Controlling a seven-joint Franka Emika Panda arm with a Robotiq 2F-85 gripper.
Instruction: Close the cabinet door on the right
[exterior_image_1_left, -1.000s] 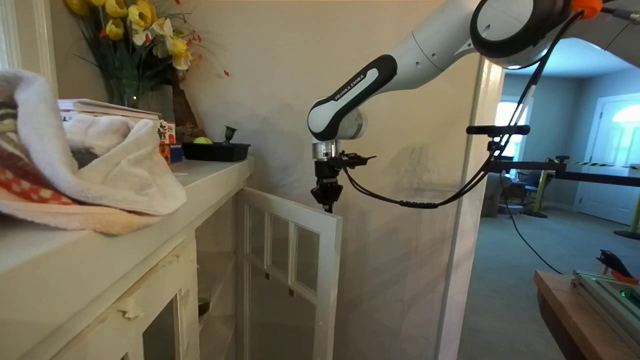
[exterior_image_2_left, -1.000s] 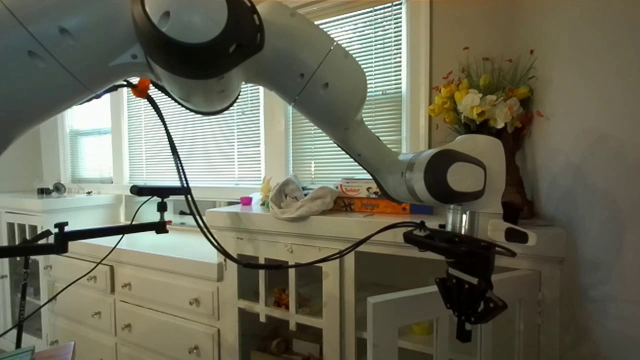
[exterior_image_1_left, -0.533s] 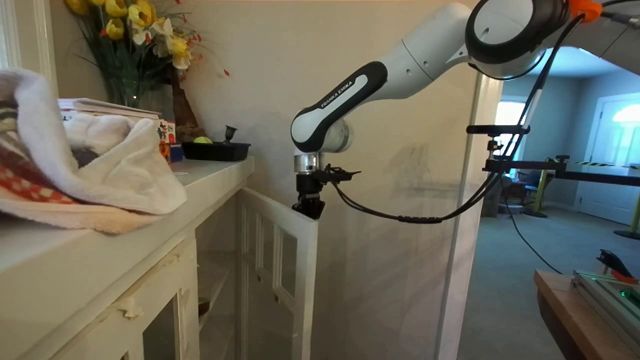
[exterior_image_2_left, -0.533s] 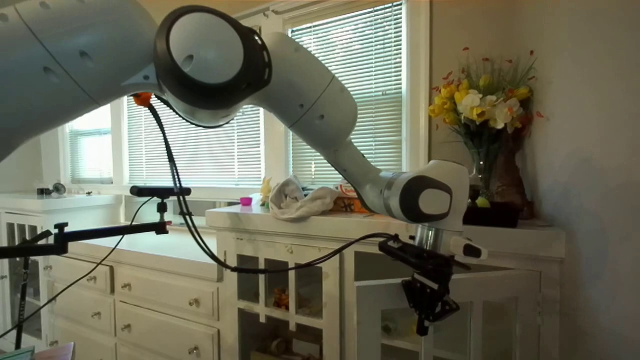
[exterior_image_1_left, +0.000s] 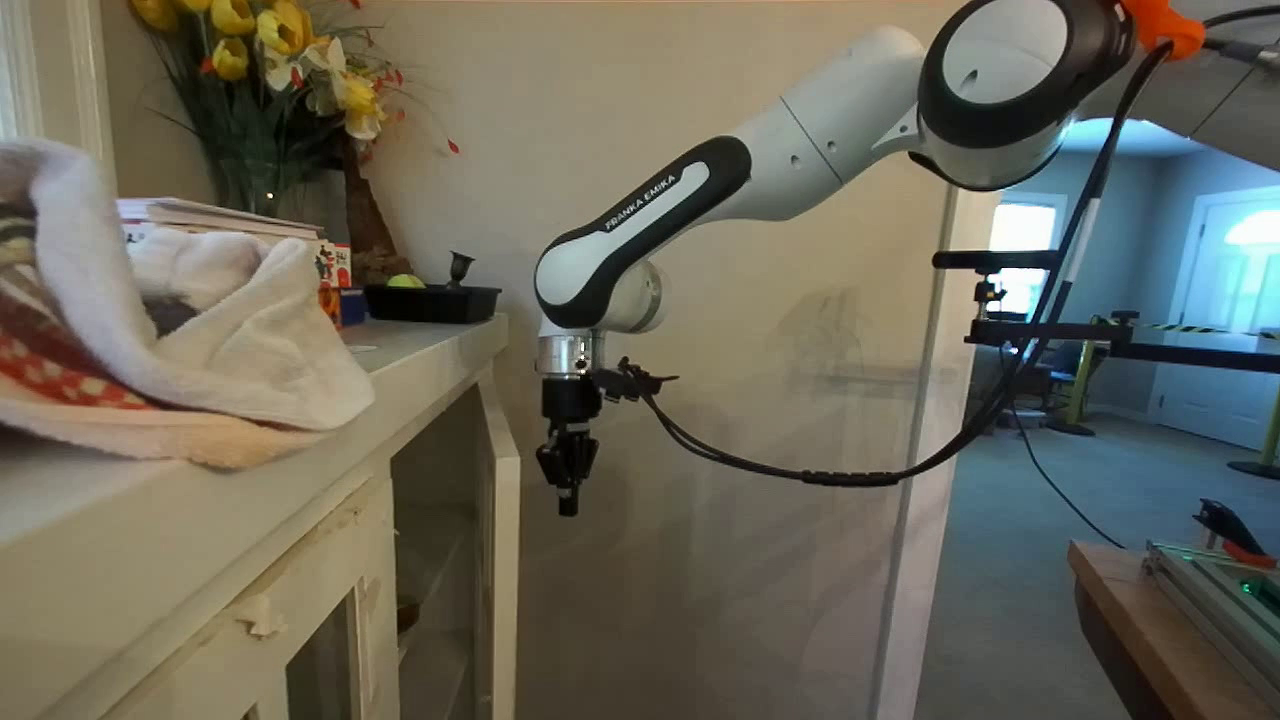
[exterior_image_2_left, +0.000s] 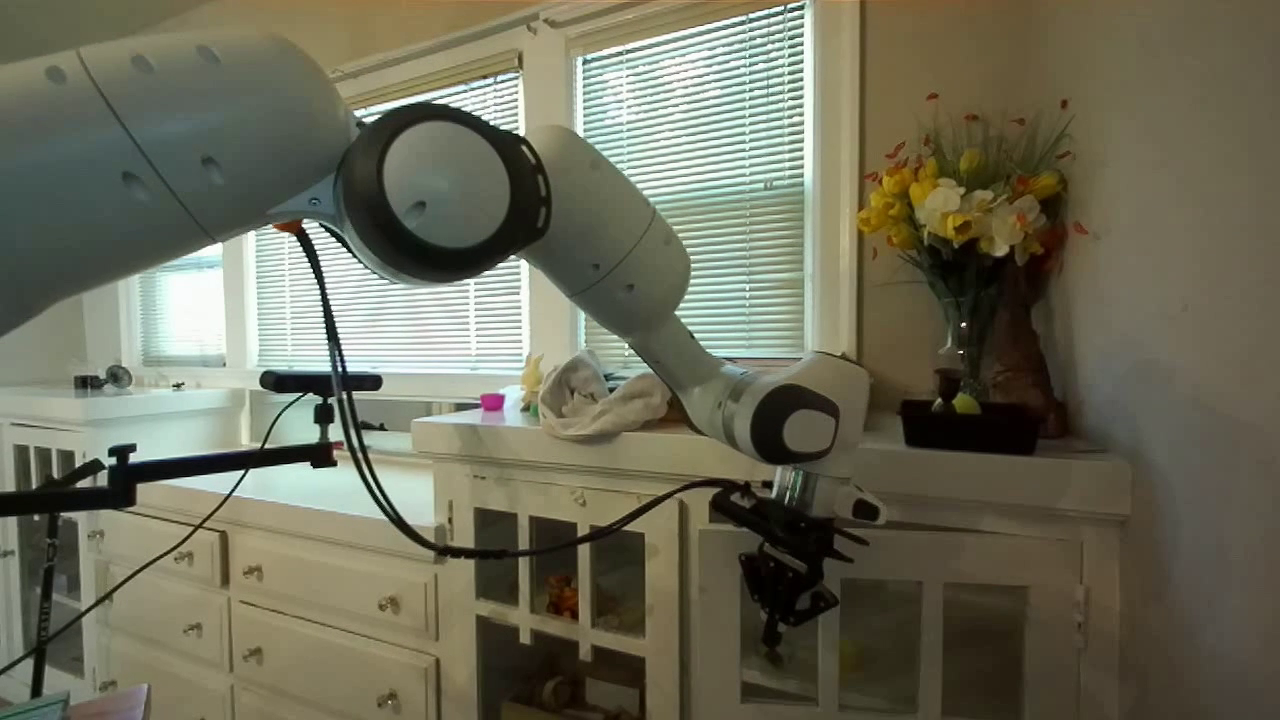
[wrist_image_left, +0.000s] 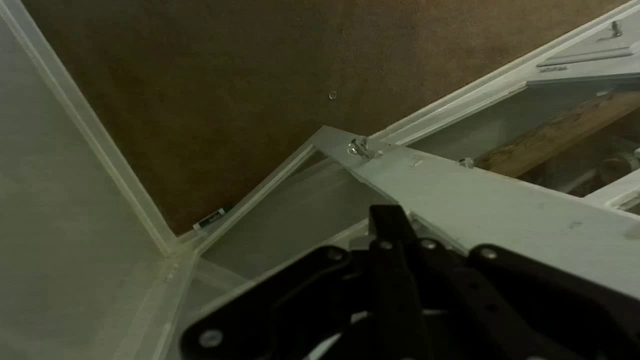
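The white cabinet door (exterior_image_1_left: 507, 560) stands partly open, seen nearly edge-on, with the dark cabinet interior showing beside it. It also shows in an exterior view (exterior_image_2_left: 985, 555) with small square openings, hinged at its right side; a gap shows along its top. My gripper (exterior_image_1_left: 568, 508) points down, empty, its fingers together, on the outer side of the door near its free edge. It also shows in an exterior view (exterior_image_2_left: 772, 645) in front of the door's openings. In the wrist view my gripper (wrist_image_left: 390, 215) overlaps the door (wrist_image_left: 500, 210); whether it touches cannot be told.
A cabinet door (exterior_image_2_left: 660, 560) stands beside the opening, left of it. The countertop (exterior_image_2_left: 1000, 480) above holds a black tray (exterior_image_2_left: 970, 425), a towel (exterior_image_2_left: 600, 400) and a flower vase (exterior_image_2_left: 965, 340). A wall (exterior_image_2_left: 1200, 500) stands near the hinge side. A black stand arm (exterior_image_2_left: 230, 462) stands at left.
The arm has moved toward the cabinet and lower. The door has swung with it from wide open to a much smaller opening. The gripper stays on the door's outer side.
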